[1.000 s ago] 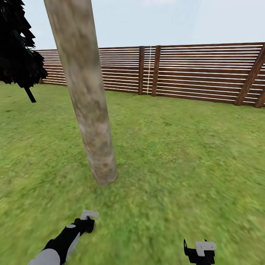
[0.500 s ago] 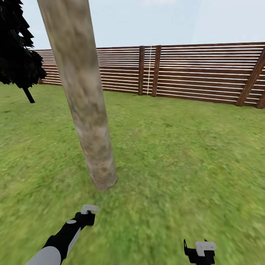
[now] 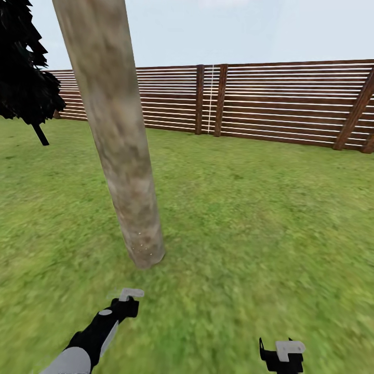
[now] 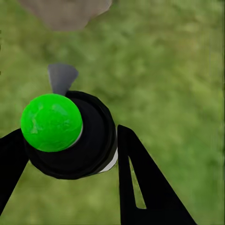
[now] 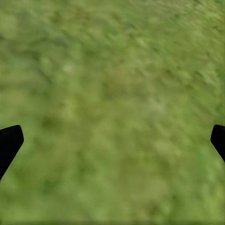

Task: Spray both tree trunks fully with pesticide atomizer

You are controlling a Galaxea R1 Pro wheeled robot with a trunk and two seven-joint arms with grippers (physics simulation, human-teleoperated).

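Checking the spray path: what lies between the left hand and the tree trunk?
Bare grass in the head view; nothing stands between the left hand, shut on the atomizer, and the tree trunk.

black columnar tree (image 3: pixel 23 78), pale sky (image 3: pixel 234 26)

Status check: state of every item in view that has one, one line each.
Left claw: shut on the atomizer, aimed toward the trunk base.
Atomizer: held, green cap toward the wrist camera, grey nozzle forward.
Right claw: open, empty, over grass.
Tree trunk: upright; a few white specks near its base, the rest bare bark.
Fence: standing, slats intact.
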